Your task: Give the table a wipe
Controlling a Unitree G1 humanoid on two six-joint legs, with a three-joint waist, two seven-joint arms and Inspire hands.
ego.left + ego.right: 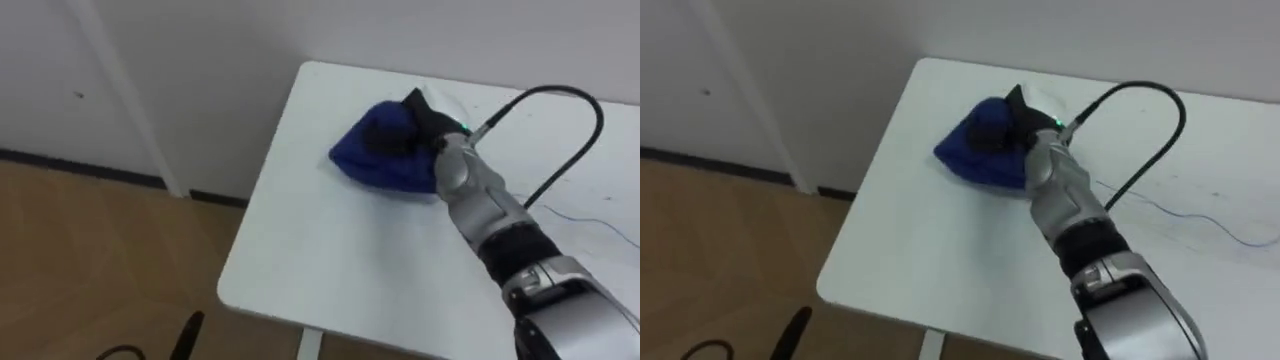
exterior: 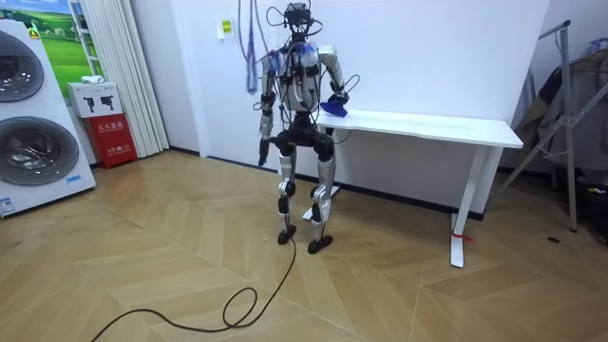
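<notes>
Standing: the robot, upright at the end of the table (image 2: pixel 418 123), left of centre in the room view.
table: one, white, filling the lower right of the eye views.
cloth (image 1: pixel 370 165): one, blue, bunched, on the tabletop near its far corner, upper centre of the frame.
right hand (image 1: pixel 405 122): one, on the cloth's upper right part; grasping or merely pressing cannot be told.
left hand (image 2: pixel 260 157): one, hanging beside the hip; open.

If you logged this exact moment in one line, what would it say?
right hand: on blue cloth | cloth: on white table, near its far left corner | left hand: down at robot's side
</notes>
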